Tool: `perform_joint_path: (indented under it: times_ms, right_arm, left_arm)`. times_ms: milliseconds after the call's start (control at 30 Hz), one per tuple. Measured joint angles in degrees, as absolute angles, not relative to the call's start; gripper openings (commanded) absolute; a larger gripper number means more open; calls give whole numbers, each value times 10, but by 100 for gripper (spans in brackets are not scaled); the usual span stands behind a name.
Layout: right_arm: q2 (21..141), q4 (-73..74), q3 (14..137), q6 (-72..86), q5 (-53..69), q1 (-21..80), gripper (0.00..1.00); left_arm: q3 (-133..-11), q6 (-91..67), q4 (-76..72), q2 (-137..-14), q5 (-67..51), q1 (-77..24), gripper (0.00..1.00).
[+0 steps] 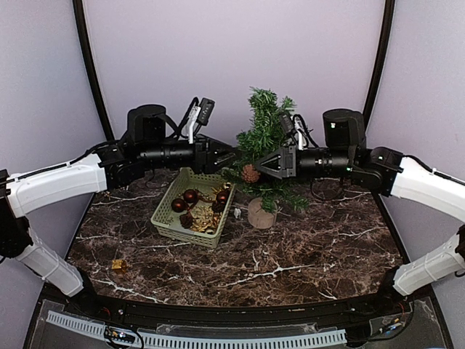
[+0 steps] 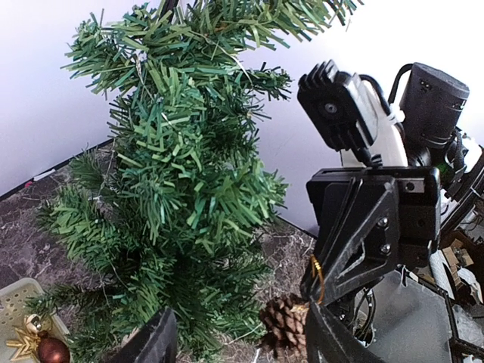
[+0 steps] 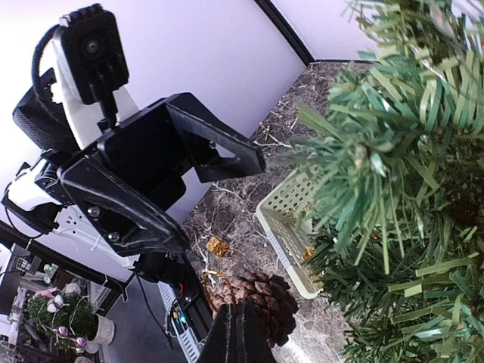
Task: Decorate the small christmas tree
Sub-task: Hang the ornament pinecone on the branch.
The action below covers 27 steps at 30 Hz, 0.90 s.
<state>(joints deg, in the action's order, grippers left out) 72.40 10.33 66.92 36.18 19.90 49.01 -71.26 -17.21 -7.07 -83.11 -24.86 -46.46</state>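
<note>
While its fingers are pressed together on the top of a pine cone (image 1: 251, 173), a gold loop showing at the tips, the right claw (image 1: 263, 167) hangs at mid-height of the small christmas tree (image 1: 265, 131), with the cone against the left-side branches. Opposite it, the left claw (image 1: 227, 157) stands spread and holds nothing, its tips just beside the foliage, so only branches part the two. That tree stands on its round wooden base (image 1: 261, 214) toward the bench's (image 1: 312, 247) far edge, about midway along it. Just left of the base, under the left claw, lies a pale green basket (image 1: 166, 216) of ornaments. Bare marble runs widest along the near edge and right side; a small gold piece (image 1: 118, 265) lies near the near left corner.
</note>
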Motion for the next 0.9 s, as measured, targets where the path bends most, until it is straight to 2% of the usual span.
perform_joint_path:
  times_ms: [300, 533, 800, 900]
  right_arm:
    - [733, 106, 655, 385, 164, 507, 0]
    - [752, 109, 655, 398, 142, 509, 0]
    - [763, 116, 657, 412, 124, 509, 0]
    - [766, 119, 658, 415, 119, 509, 0]
  left_arm:
    - [-691, -192, -88, -827, -265, -465, 56]
    - [-692, -193, -104, -839, -289, -472, 46]
    - [-693, -193, -106, -870, -301, -476, 45]
    - [-700, -194, -106, -877, -305, -476, 39]
